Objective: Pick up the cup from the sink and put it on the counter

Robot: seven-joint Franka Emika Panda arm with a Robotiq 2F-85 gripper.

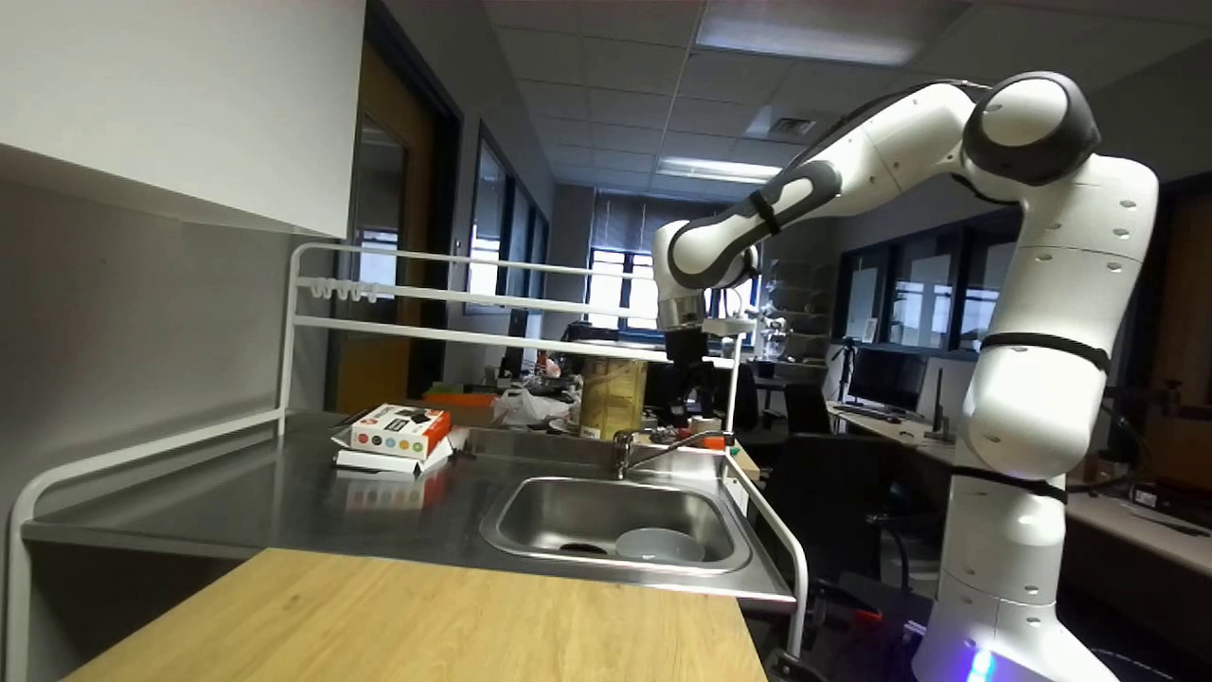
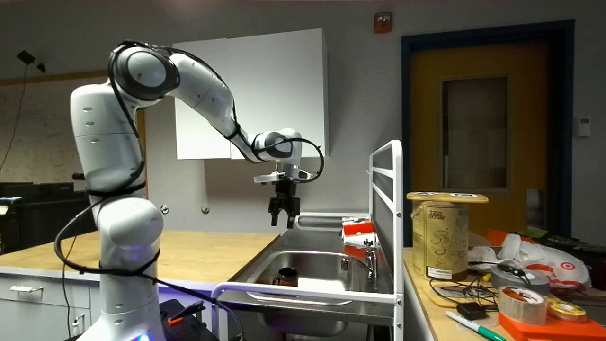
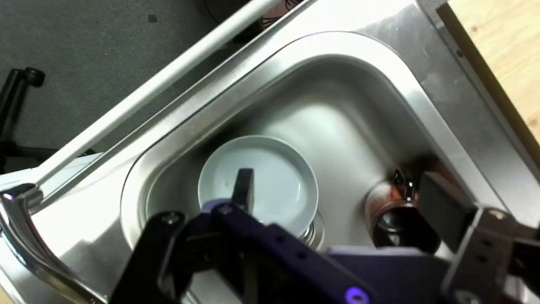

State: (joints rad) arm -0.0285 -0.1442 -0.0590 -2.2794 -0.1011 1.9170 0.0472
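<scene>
The cup [image 2: 286, 277] is dark inside, reddish-brown outside, with a handle. It stands in the stainless-steel sink [image 2: 322, 265], close to the wall on the wooden table's side. In the wrist view the cup [image 3: 386, 211] is at the lower right, partly covered by a finger. It is hidden in an exterior view where the sink [image 1: 606, 502] also shows. My gripper [image 2: 282, 220] is open and empty, well above the sink, pointing down; it also shows in an exterior view [image 1: 694, 409] and the wrist view [image 3: 344, 196]. The grey counter [image 1: 294, 483] extends beside the sink.
A pale round bowl [image 3: 270, 177] lies in the sink near the drain. A faucet [image 1: 653, 455] stands at the sink's edge. A white tubular rack [image 2: 393, 189] rails the counter. A red-and-white box [image 1: 398, 431] is on the counter. A wooden tabletop [image 1: 454, 616] adjoins it.
</scene>
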